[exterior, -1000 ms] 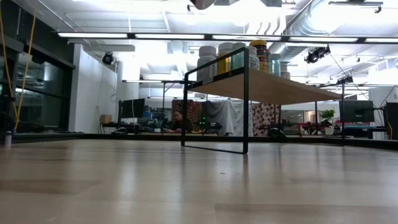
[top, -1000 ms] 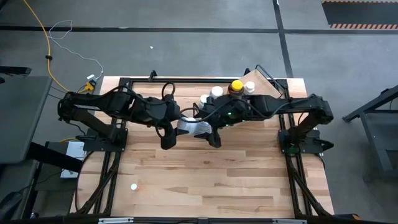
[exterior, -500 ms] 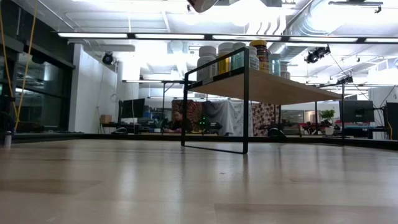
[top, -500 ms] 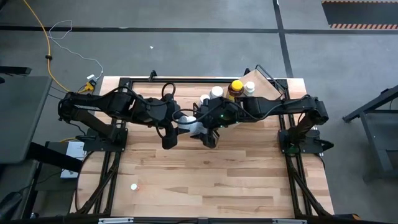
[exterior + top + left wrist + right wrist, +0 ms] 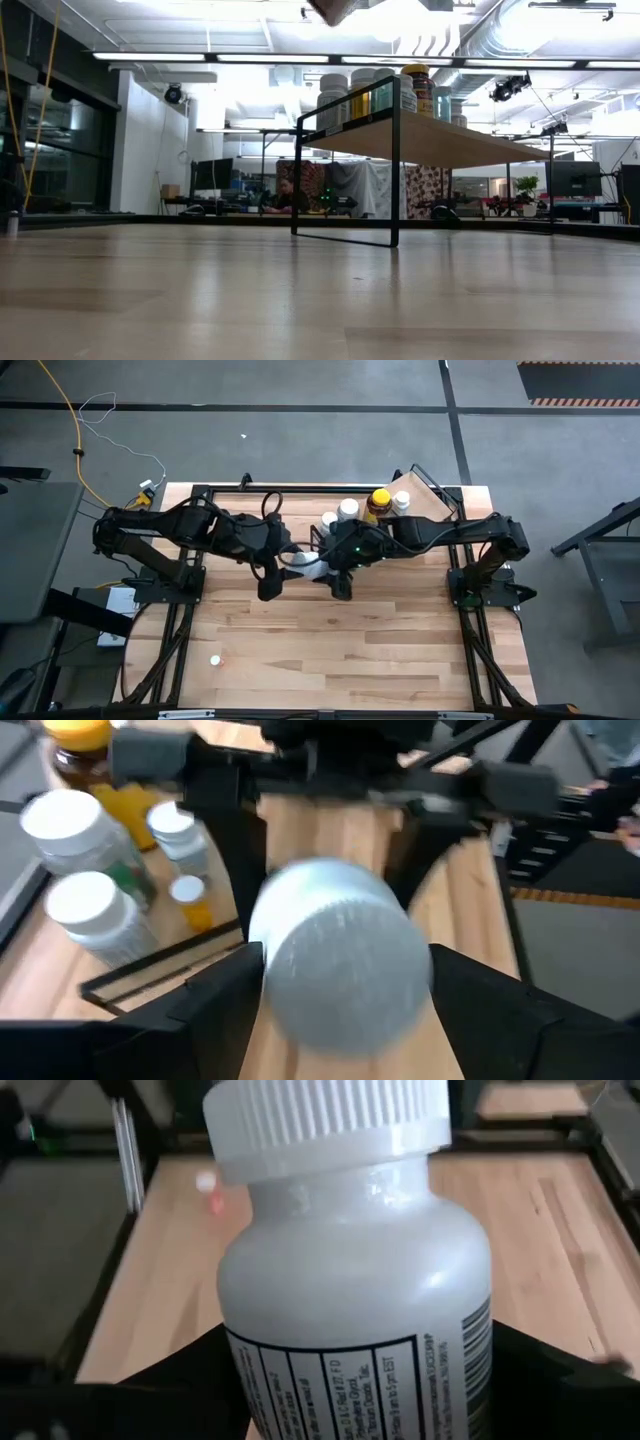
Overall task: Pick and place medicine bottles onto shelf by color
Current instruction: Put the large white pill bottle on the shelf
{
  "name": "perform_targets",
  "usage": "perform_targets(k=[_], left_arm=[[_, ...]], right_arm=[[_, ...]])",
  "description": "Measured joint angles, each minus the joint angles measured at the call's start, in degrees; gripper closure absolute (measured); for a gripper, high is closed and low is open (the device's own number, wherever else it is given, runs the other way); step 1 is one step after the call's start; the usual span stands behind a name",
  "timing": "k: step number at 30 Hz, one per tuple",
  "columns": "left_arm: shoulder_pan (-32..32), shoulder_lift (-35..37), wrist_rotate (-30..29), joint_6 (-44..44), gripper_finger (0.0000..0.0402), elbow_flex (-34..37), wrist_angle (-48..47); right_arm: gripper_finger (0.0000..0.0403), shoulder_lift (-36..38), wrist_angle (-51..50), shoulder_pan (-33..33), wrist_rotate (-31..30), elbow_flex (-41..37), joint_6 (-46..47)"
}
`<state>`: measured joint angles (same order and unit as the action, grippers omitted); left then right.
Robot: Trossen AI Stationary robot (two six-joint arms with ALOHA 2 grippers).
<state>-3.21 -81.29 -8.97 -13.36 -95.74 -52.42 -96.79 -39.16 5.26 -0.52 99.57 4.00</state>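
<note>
Centrally shown: white bottle [image 5: 303,560] raised off the counter [image 5: 350,650], just in front of the shelf [image 5: 440,500], between left end effector [image 5: 288,558] and right end effector [image 5: 328,563], which meet nose to nose. Framed closely by each in its own wrist view. Right one gripping the bottle; cannot tell for the left one whether gripping or merely set around it.

Handling, as judged: probably light, rigid plastic with a smooth, rather slippery round body and a ribbed cap [image 5: 325,1125]. Not fragile, but apt to twist or slide if pinched near one end. Best taken across the cylindrical body below the shoulder, on the label band, with the cap left free.

On the shelf's near-left part: amber bottle [image 5: 380,498] with yellow cap, beside several white bottles [image 5: 347,508].

Hard to make out: cap end blurred in the left wrist view, fill level unknown, label only partly readable. From counter height, both arms cut off above the shelf. Well apart from the shelf, a small white object [image 5: 214,658], too small to identify.
</note>
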Motion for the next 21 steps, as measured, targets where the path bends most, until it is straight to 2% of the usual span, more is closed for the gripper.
perform_targets(k=[4, 10, 13, 17, 19, 21], left_arm=[[1.0, 1.5, 3.2, -0.9, 0.013, -0.1, -1.1], [2.6, 5.4, 2.1, -1.9, 0.013, -0.1, -2.7], [2.7, 7.3, 0.0, -1.5, 0.0129, 0.1, -2.1], [2.7, 10.2, -3.3, -1.4, 0.0129, 2.1, 1.5], [2.7, 11.9, -4.5, -1.0, 0.0129, 4.5, 5.7], [2.8, 14.0, -5.3, -1.0, 0.0129, 7.6, 10.6]], right_arm=[[0.0133, 1.3, -6.4, -0.4, -0.8, 0.0, -1.8], [0.0133, 6.3, -18.4, -2.0, -0.8, -2.4, -0.8], [0.0133, 13.2, -18.0, -2.0, -0.3, -10.1, 3.1], [0.0133, 26.5, -12.5, -1.8, -0.6, -25.1, 13.6], [0.0133, 33.6, -7.5, -0.9, -2.8, -32.1, 20.3], [0.0133, 40.4, -2.2, 0.7, -7.8, -38.0, 25.6]])
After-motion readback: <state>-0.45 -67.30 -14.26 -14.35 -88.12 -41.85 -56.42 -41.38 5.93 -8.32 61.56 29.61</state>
